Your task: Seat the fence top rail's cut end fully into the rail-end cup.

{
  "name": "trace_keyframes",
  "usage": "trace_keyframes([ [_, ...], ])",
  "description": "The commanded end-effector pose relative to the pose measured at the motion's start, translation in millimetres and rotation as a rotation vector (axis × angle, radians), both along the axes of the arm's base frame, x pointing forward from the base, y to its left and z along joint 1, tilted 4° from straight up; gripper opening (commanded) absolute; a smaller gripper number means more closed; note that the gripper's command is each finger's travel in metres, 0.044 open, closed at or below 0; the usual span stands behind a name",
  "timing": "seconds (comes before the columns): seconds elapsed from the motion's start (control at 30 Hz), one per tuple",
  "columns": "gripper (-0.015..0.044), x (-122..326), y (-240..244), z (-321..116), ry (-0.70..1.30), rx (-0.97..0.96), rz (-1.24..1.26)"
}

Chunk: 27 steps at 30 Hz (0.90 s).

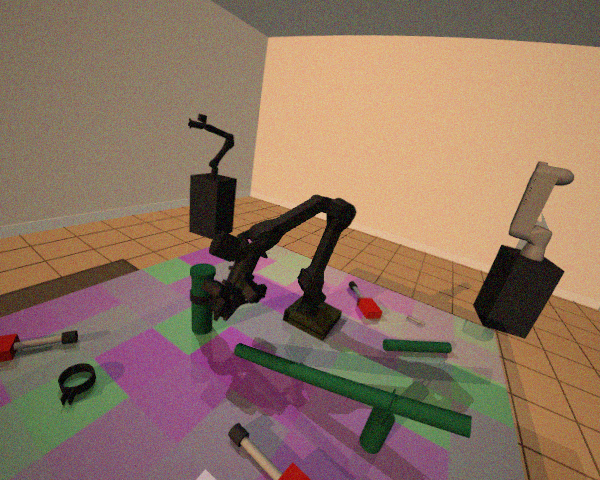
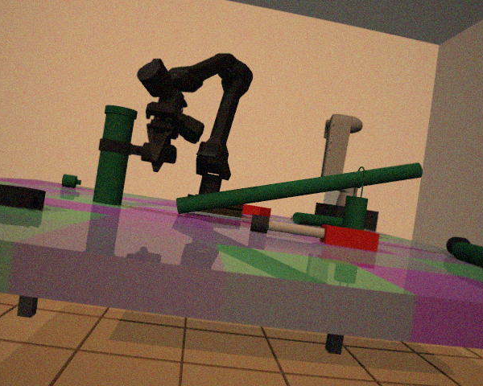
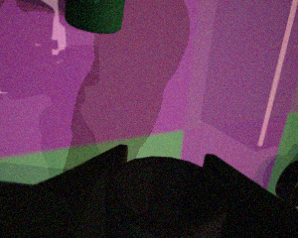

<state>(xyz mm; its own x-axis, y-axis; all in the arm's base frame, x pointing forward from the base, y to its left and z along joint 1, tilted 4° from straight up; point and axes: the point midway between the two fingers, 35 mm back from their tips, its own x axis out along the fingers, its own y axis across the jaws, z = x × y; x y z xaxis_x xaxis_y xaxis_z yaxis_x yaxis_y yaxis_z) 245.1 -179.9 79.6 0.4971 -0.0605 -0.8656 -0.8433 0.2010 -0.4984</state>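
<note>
Exterior: rail [image 1: 336, 384] [image 2: 291, 188] [image 3: 95, 17] slopes below end effector [image 1: 228, 304] [image 2: 156, 166] [image 3: 165, 158]

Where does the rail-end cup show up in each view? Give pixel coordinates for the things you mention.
Top: the rail-end cup [image 1: 212, 294] [image 2: 171, 153] [image 3: 161, 193] is left of centre, beside the big post.
Exterior: left of centre, partly behind the fingers.
Wrist: bottom centre, between the fingers.
Shared landmark: the hand [image 1: 220, 311] [image 2: 156, 165] [image 3: 165, 158].

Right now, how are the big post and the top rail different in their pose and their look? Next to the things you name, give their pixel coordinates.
The big post [image 1: 202, 315] [image 2: 112, 174] stands nearly upright; the top rail [image 1: 316, 379] [image 2: 291, 187] slopes down toward its low end. The post wears a dark band and a cap; the rail has plain ends. Both are green and round.
</note>
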Motion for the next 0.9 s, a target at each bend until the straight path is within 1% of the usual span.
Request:
trace_keyframes([
  [0.0,0.0158,0.1,0.0,0.0,0.000,0.000,-0.001],
  [0.17,0.0289,0.7,1.6,2.0,0.000,0.000,-0.001],
  [0.37,0.0440,5.7,17.5,20.5,0.001,0.000,-0.005],
  [0.57,0.0440,8.4,36.8,41.4,-0.001,0.001,-0.009],
  [0.77,0.0440,9.0,36.3,38.1,0.001,0.013,-0.015],
  [0.87,0.0440,14.7,49.3,50.6,-0.008,0.108,-0.163],
])
